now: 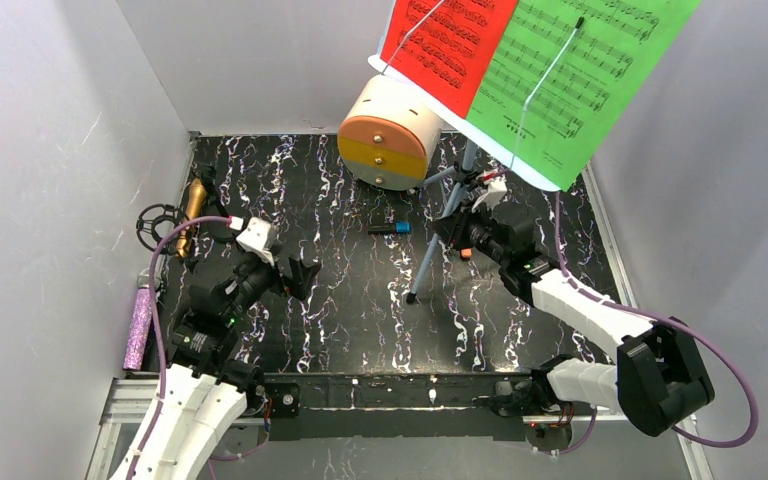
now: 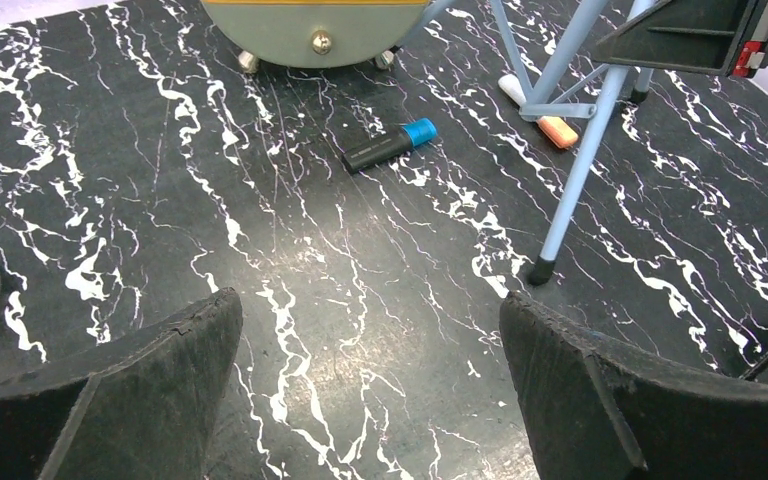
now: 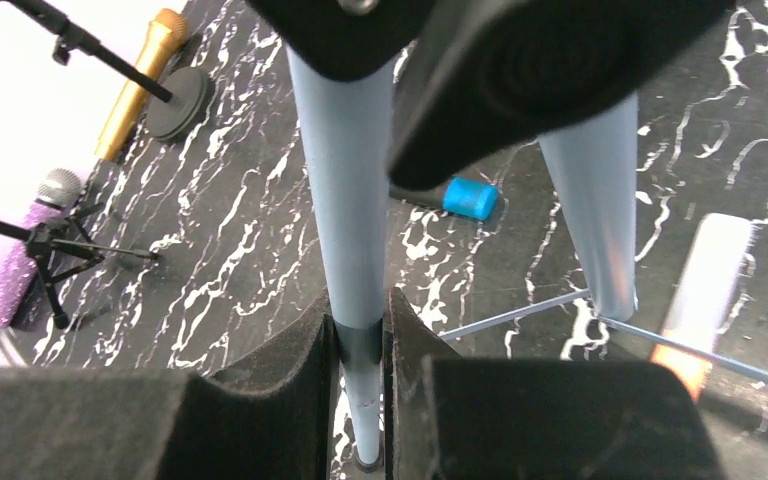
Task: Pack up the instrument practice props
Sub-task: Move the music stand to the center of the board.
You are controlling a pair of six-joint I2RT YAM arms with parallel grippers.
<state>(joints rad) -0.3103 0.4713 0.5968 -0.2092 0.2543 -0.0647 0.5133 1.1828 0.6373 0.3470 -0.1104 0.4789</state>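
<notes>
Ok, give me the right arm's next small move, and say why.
Probably ease the held leg inward to start folding. The right gripper is shut on one leg of the pale-blue tripod, whose legs are spread with the music sheets on top; the left gripper hangs open.

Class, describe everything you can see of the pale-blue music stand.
The pale-blue music stand stands on the table, beside the round cabinet. Slim, metal-looking tube legs with thin braces end in black feet. Its tilted desk holds a red sheet and a green sheet under wire clips. The right gripper clamps one leg in its jaws.
</notes>
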